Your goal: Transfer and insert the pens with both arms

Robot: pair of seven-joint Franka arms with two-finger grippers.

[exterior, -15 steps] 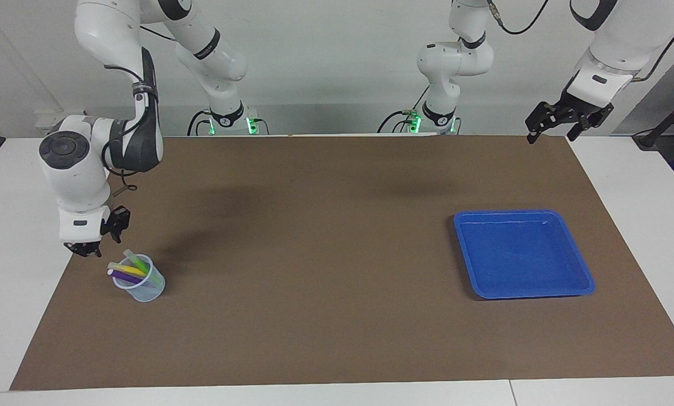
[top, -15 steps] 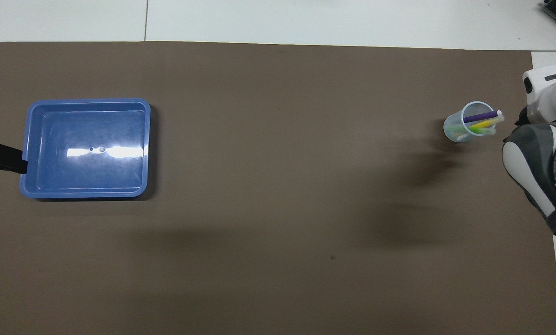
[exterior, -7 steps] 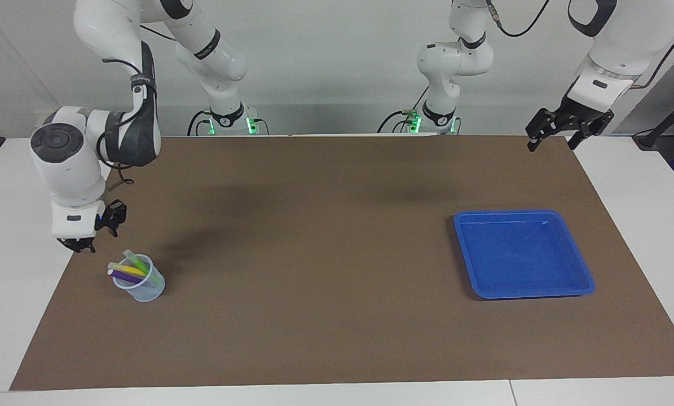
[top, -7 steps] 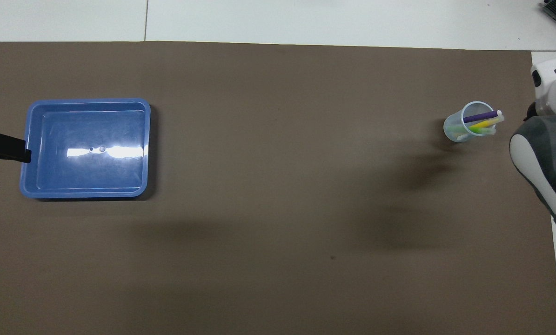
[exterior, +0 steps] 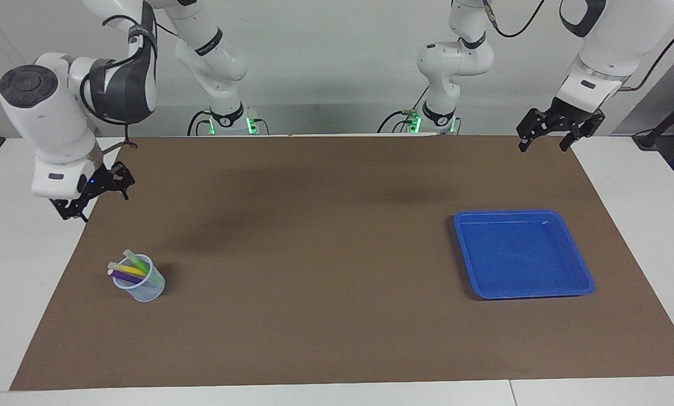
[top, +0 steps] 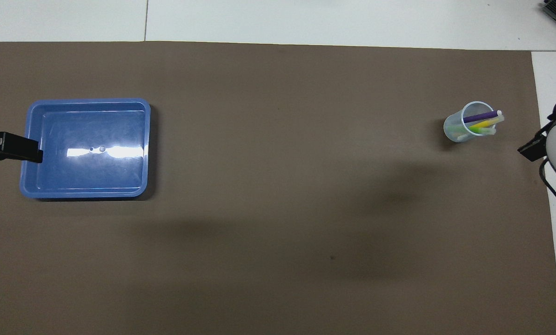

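Three pens, purple (exterior: 125, 277), yellow (exterior: 131, 270) and green (exterior: 140, 263), lean together in a clear cup (exterior: 145, 287) on the brown mat near the right arm's end; the cup (top: 464, 126) also shows in the overhead view. My right gripper (exterior: 97, 197) hangs open and empty above the mat's edge, well clear of the cup, and its black fingers and part of the wrist show from above. My left gripper (exterior: 541, 145) is open and empty, raised over the mat's corner at the left arm's end, and shows as a black bar (top: 12, 146) over the tray's edge.
An empty blue tray (exterior: 520, 213) sits on the mat toward the left arm's end, also seen from above (top: 87, 101). The brown mat (exterior: 314, 225) covers most of the white table.
My right arm has risen and pulled away from the cup, and its fingers have spread wider. The left gripper has drifted slightly toward the table's middle. Cup and pens have not moved.
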